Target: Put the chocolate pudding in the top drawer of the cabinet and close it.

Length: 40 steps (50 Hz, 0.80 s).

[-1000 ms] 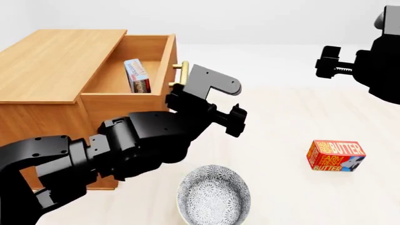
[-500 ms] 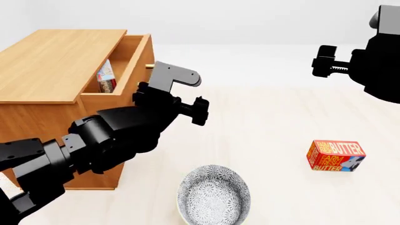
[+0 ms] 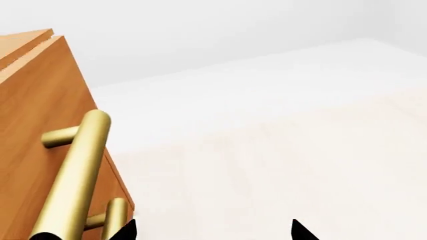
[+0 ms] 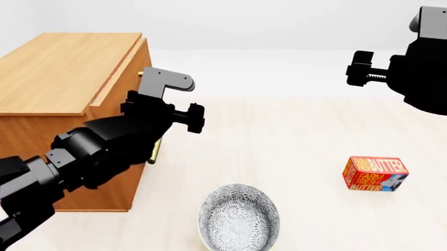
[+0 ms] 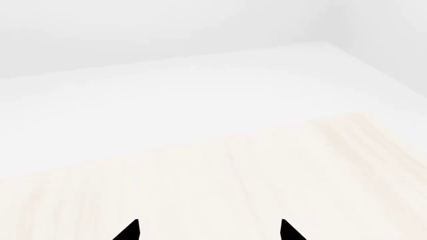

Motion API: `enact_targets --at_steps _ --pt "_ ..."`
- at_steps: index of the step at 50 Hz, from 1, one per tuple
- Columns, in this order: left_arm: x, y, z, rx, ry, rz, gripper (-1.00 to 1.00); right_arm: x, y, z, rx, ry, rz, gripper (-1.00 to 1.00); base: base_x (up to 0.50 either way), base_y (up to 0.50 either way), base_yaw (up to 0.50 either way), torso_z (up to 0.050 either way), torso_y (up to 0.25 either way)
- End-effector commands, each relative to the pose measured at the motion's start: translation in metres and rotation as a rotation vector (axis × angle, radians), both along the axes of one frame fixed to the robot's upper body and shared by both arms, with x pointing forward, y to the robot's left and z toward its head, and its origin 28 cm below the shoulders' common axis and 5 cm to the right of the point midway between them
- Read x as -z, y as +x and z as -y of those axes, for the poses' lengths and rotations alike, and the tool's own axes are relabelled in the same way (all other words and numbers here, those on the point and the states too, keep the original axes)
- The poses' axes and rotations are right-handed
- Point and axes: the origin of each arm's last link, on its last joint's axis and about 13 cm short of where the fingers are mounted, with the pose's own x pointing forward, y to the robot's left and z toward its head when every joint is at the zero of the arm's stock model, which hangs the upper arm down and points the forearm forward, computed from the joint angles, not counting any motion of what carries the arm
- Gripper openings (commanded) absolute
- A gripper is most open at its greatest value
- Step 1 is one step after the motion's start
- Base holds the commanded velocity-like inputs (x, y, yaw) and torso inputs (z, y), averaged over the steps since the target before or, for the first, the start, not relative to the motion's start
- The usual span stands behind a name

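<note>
- Chocolate pudding isn't visible in any view; judging by the task it sits inside the top drawer (image 4: 119, 86), which looks pushed nearly flush with the cabinet (image 4: 63, 73).
- Drawer: rigid wood, probably slides easily; a flat push on the front beside the handle (image 3: 73, 170) should finish it, no grasp needed.
- The brass bar is smooth and slippery, so pinching it is a poor choice.
- Left gripper (image 3: 213, 231): arm stretched toward the drawer front, wrist against it, handle just beside the jaws. Tips stand apart with nothing between them.
- Right gripper (image 5: 210, 230): raised well away from the cabinet, jaws spread and empty over bare bench (image 5: 267, 165).
</note>
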Motion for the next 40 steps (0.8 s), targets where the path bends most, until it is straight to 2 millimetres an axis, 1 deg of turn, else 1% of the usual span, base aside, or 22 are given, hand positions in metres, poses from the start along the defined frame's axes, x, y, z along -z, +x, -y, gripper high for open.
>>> enact_targets --at_steps 1,12,27,31,40 --pt "0.004 0.003 -0.021 -0.077 0.018 -0.008 1.0 0.0 0.001 -0.001 -0.001 0.0 -0.001 1.0 0.0 0.0 0.0 0.0 0.0" --pt "0.002 0.005 -0.038 -0.137 0.025 -0.004 1.0 -0.001 0.002 -0.002 -0.003 -0.001 -0.001 1.0 0.0 0.0 0.0 0.0 0.0" --pt "0.002 0.003 -0.05 -0.173 0.03 0.0 1.0 0.0 0.002 -0.003 -0.007 -0.003 -0.003 1.0 0.0 0.0 0.0 0.0 0.0" --pt "0.003 -0.001 -0.05 -0.166 0.028 0.001 1.0 0.0 0.002 -0.004 -0.009 -0.003 -0.003 1.0 0.0 0.0 0.0 0.0 0.0" --pt "0.001 -0.021 -0.042 -0.091 0.032 0.034 1.0 0.004 0.003 -0.007 -0.021 0.002 -0.004 1.0 0.0 0.0 0.0 0.0 0.0"
